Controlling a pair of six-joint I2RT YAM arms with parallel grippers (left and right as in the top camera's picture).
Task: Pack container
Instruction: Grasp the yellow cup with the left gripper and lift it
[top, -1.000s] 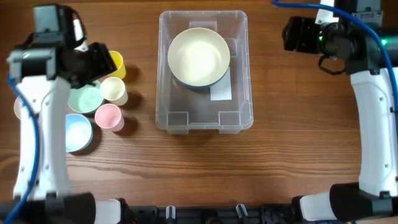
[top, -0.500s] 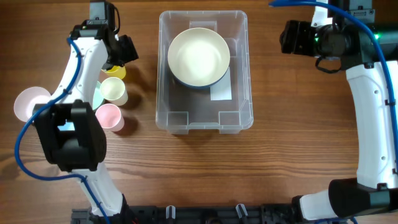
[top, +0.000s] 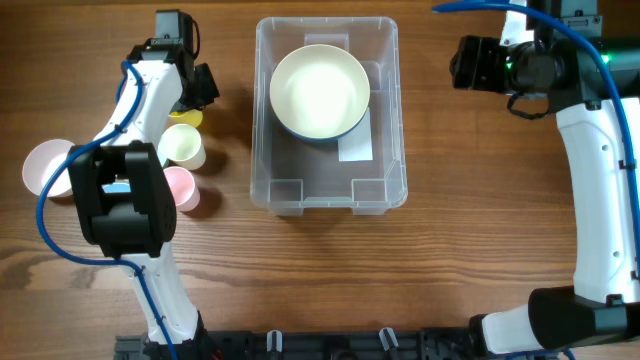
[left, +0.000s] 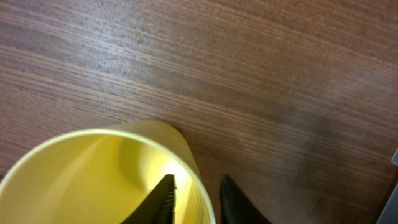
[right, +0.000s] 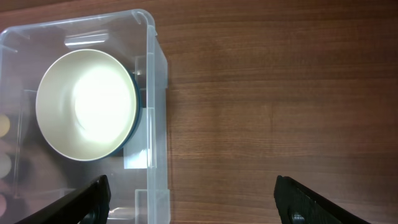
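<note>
Clear glossy plastic container (top: 310, 168), wood-grain table (top: 480, 250), seemingly smooth yellow cup (left: 81, 168)

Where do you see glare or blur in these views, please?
Right wrist: glare bleaches the cream round bowl in the clear plastic rectangular container; left wrist: the very close yellow plastic cup looks soft-edged; overhead: evenly lit, sharp.

The left gripper (left: 198, 186) swings away to the yellow cup (left: 93, 168), one finger now inside its rim, uncovering a pink bowl (top: 45, 165).
</note>
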